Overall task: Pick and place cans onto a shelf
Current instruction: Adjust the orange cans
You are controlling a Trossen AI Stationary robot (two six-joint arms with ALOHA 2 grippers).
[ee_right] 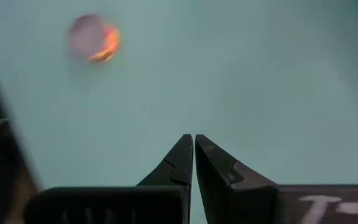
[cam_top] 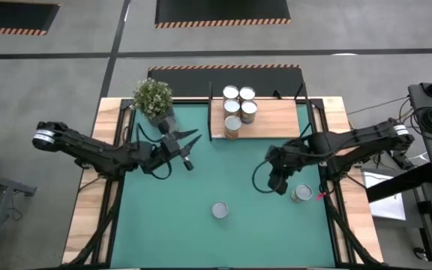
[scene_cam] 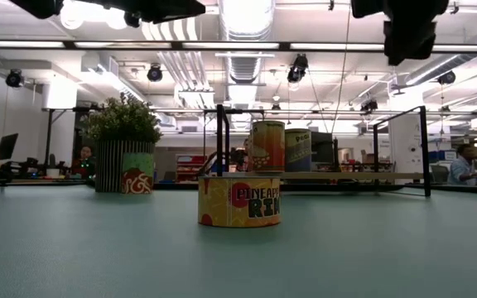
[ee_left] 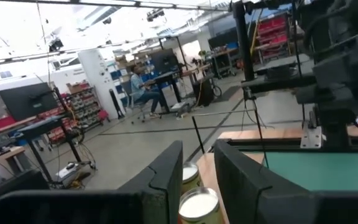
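Several cans [cam_top: 240, 109] stand upright on the light-wood shelf [cam_top: 276, 118] at the far side of the green mat; they also show in the low view [scene_cam: 268, 146]. One can [cam_top: 220, 210] stands alone on the mat near the front, its label reading pineapple rings [scene_cam: 238, 200]. Another can [cam_top: 301, 193] stands by the mat's right edge. My left gripper [cam_top: 191, 150] is open and empty above the mat, left of the shelf; its fingers [ee_left: 199, 149] point toward the shelf cans [ee_left: 197, 205]. My right gripper [cam_top: 280, 186] is shut and empty, pointing down at the mat [ee_right: 194, 138], just left of the right-edge can.
A potted green plant [cam_top: 153, 97] stands at the mat's far left corner, close behind my left gripper. Thin black posts [scene_cam: 220, 141] frame the shelf. A blurred can [ee_right: 93, 37] shows in the right wrist view. The table's wooden rims [cam_top: 107, 150] flank the mat.
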